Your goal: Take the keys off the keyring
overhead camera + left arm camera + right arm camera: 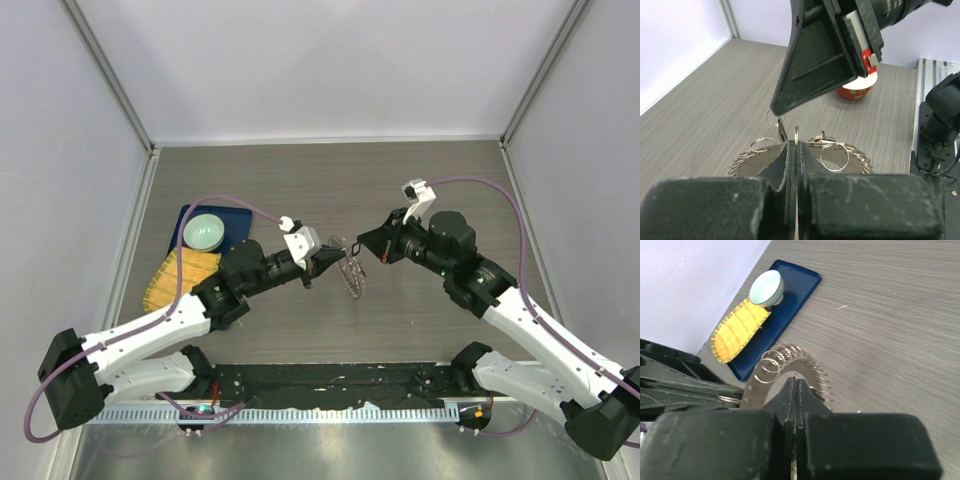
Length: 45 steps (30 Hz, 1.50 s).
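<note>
The keyring (352,272), a flat grey-brown metal ring fringed with small wire loops, hangs above the table between both grippers. My left gripper (335,256) is shut on a thin loop at its edge; in the left wrist view (796,145) a metal sliver sticks out between the pads, with the keyring (752,161) just beyond. My right gripper (364,243) is shut on a small dark loop-shaped key; the right wrist view (796,381) shows the keyring (758,386) curving round the fingertips. I cannot make out any other keys.
A blue tray (190,214) at the left holds a pale round dish (205,232), with a yellow woven piece (180,280) beside it. All show in the right wrist view: tray (792,295), dish (766,287). A red-and-white cup (856,89) stands under the right arm.
</note>
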Each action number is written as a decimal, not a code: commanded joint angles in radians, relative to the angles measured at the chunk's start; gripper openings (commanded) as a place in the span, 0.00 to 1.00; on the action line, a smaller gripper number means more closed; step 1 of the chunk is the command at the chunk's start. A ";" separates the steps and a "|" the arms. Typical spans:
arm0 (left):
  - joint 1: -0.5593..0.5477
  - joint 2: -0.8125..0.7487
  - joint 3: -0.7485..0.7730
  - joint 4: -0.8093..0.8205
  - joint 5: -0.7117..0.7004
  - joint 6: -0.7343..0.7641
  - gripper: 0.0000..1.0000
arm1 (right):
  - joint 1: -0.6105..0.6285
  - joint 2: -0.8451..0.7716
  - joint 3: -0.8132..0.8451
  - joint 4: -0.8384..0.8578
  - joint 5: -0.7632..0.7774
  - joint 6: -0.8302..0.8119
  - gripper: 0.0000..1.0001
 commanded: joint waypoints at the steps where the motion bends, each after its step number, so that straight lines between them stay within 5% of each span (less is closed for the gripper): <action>1: 0.019 -0.070 -0.021 0.004 -0.025 0.013 0.00 | 0.002 0.012 0.058 -0.021 0.134 -0.051 0.01; 10: 0.025 -0.133 -0.092 -0.073 -0.077 -0.010 0.00 | -0.032 0.126 0.050 -0.194 0.464 -0.019 0.01; 30: 0.025 -0.141 -0.143 -0.147 -0.230 -0.079 0.00 | -0.188 0.436 -0.027 -0.121 0.516 0.048 0.01; 36: 0.031 -0.070 -0.132 -0.156 -0.306 -0.102 0.00 | -0.215 0.491 0.058 -0.142 0.486 -0.007 0.43; 38: 0.049 -0.032 -0.104 -0.170 -0.316 -0.108 0.00 | -0.215 0.450 0.079 -0.173 0.489 -0.016 0.77; 40: 0.077 0.037 -0.080 -0.179 -0.320 -0.117 0.00 | -0.215 0.406 0.081 -0.180 0.478 -0.024 0.94; 45: 0.163 0.201 0.011 -0.176 -0.309 -0.175 0.00 | -0.204 0.251 0.058 -0.202 0.418 -0.024 0.95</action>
